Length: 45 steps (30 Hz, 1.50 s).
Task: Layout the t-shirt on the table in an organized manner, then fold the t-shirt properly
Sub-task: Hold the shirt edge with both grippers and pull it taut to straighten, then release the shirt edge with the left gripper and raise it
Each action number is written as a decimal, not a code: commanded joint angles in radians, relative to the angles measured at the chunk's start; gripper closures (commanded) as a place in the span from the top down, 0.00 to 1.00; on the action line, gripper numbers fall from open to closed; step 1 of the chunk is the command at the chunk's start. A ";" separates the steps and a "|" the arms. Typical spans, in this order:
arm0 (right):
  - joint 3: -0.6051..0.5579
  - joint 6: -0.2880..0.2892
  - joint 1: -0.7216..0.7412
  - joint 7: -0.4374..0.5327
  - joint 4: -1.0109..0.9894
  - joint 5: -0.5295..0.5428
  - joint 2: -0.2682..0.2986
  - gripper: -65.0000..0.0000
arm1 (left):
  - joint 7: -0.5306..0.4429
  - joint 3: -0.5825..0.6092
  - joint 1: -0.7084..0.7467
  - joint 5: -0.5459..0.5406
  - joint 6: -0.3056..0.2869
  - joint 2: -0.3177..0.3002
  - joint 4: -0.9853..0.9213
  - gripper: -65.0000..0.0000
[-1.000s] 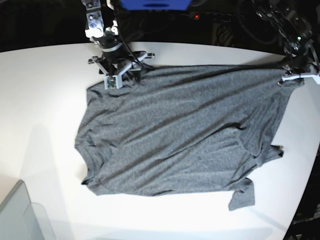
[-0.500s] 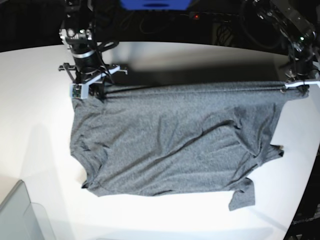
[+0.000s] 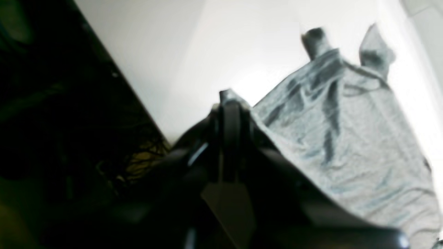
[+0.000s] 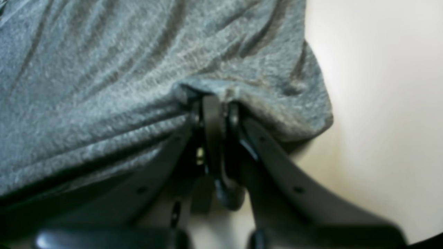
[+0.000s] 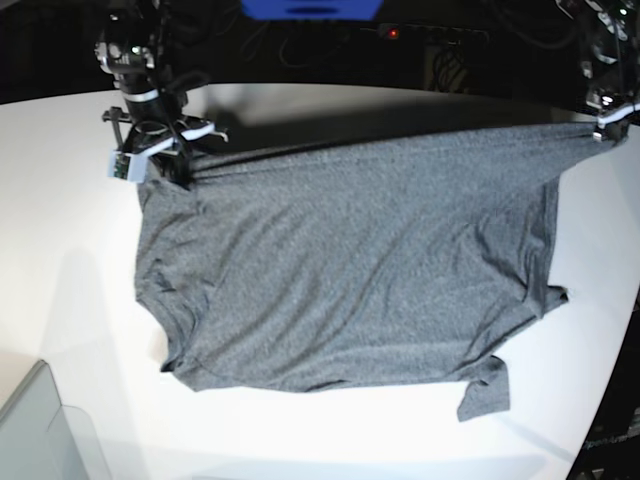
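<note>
The dark heather-grey t-shirt lies spread over the white table, its far edge pulled into a taut line between both grippers. My right gripper, on the base view's left, is shut on the far left corner of the cloth; in the right wrist view the fabric bunches over the closed fingertips. At the far right, my left gripper is shut on the other corner. The left wrist view shows the shirt trailing away from its closed fingertips. Both sleeves lie crumpled at the near right.
A translucent grey bin corner sits at the near left. The table's curved edge runs close past the shirt's right side. Dark cables and a blue unit lie beyond the far edge.
My right gripper closed on the shirt's far edge and pulled it left and back. The left gripper lifted its corner higher. The far edge went from slack to taut.
</note>
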 commanded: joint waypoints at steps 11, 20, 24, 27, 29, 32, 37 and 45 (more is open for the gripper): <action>0.006 -0.025 0.003 0.042 -0.043 -0.019 0.033 0.00 | -0.053 -0.013 0.087 -0.054 0.014 0.006 -0.059 0.01; 0.005 -0.025 -0.002 0.042 -0.053 -0.019 0.037 0.00 | -0.053 -0.008 0.199 -0.324 0.014 0.006 -0.056 0.01; 0.005 -0.025 -0.002 0.040 -0.053 -0.019 0.037 0.00 | 0.020 -0.011 0.213 -0.351 0.014 0.006 -0.067 0.01; 0.005 -0.024 -0.002 0.040 -0.053 -0.019 0.039 0.00 | 0.091 -0.013 0.209 -0.356 0.012 0.006 -0.088 0.01; 0.005 -0.024 0.000 0.040 -0.053 -0.019 0.039 0.00 | 0.102 -0.013 0.208 -0.358 0.012 0.006 -0.093 0.02; 0.005 -0.024 0.000 0.039 -0.053 -0.019 0.039 0.00 | 0.102 -0.014 0.209 -0.399 0.011 0.006 -0.104 0.15; 0.005 -0.024 -0.003 0.039 -0.053 -0.016 0.039 0.01 | 0.102 -0.020 0.220 -0.451 0.011 0.006 -0.096 0.40; 0.006 -0.024 -0.019 0.039 -0.053 -0.015 0.039 0.25 | 0.105 -0.162 0.229 -0.629 0.012 0.006 -0.076 0.56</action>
